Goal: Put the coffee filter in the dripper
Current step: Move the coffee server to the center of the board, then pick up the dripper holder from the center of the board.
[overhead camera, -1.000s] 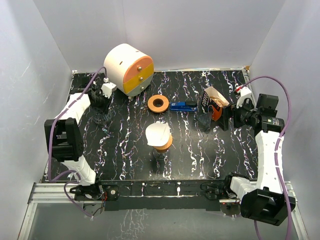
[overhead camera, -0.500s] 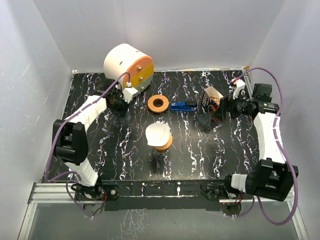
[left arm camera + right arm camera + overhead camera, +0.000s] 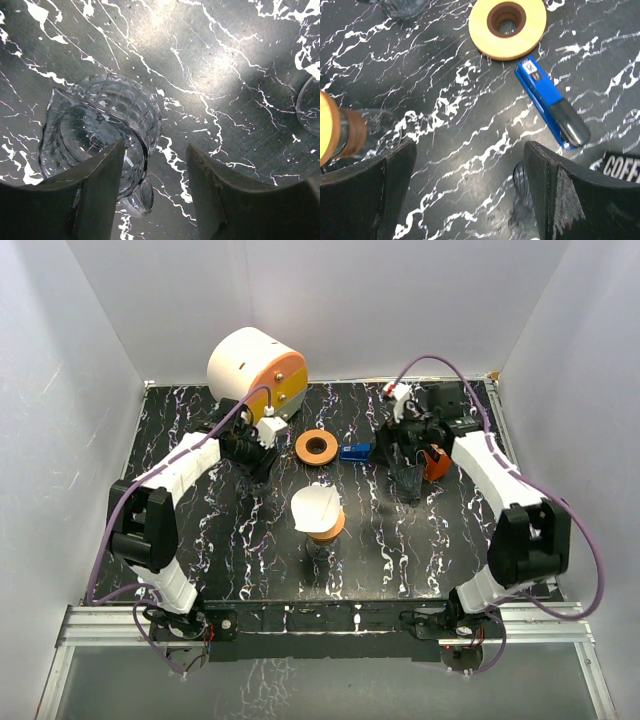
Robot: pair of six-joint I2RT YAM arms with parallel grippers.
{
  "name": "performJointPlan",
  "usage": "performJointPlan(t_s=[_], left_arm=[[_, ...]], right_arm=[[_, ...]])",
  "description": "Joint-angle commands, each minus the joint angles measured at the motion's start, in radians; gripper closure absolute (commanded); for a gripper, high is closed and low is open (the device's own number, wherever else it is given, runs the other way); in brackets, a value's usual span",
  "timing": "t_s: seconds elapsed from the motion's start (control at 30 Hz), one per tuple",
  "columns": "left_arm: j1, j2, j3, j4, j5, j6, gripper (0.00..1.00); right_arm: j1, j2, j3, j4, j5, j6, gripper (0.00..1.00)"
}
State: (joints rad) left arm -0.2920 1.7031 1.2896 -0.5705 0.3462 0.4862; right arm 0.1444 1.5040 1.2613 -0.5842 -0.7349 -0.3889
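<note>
Filter: the white coffee filter [image 3: 313, 505] sits on the mouth of the wood-collared carafe [image 3: 330, 531] at mid-table, well apart from both arms; neither gripper holds it
Seating: from overhead the filter looks perched and a little tilted, and I cannot tell whether it is pressed down inside
Left gripper [image 3: 155, 165]: fingers apart, clamped on nothing; one finger hangs over the rim of a ribbed clear glass cup [image 3: 100, 130] and the other stands beside it over bare table [image 3: 400, 540]
Why there: probably lined up to take the cup by its wall – with its flared shape and small handle it may be the dripper itself
Right gripper [image 3: 470, 150]: fingers spread wide with only table between them, well above the table, just right of the middle
Why there: it is placed between the roll of tape [image 3: 507, 27] and the coffee filter box [image 3: 622, 165], moving left, away from the box and towards the tape
Containers: the cup looks empty; the carafe carries only the filter; the box's contents are hidden; nothing can be seen inside the white-and-orange drum [image 3: 255, 375]
Loose items: a blue tool [image 3: 547, 97] lies flat just beside the tape roll, not touching it
Risk: the filter is light and unsecured – moving the carafe could tip it off
</note>
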Motion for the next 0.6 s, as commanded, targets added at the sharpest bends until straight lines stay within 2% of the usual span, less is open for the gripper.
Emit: performJointPlan(t_s=[0.0,0.3,0.43,0.57], left_arm=[[0.000,-0.077,0.074,-0.024,0.045,-0.004,0.45],[0.022,-0.078,0.166,-0.011,0.003,-0.104,0.30],[0.060,-0.112,0.158,-0.009,-0.002,-0.131,0.25],[0.096,-0.157,0.130,0.008,-0.013,-0.131,0.22]], right_arm=[[0.076,0.110,0.113,0.116,0.026,0.031,0.13],[0.210,0.394,0.328,0.164,0.143,0.167,0.17],[0.246,0.512,0.448,0.152,0.194,0.217,0.17],[0.285,0.614,0.575,0.128,0.323,0.240,0.18]])
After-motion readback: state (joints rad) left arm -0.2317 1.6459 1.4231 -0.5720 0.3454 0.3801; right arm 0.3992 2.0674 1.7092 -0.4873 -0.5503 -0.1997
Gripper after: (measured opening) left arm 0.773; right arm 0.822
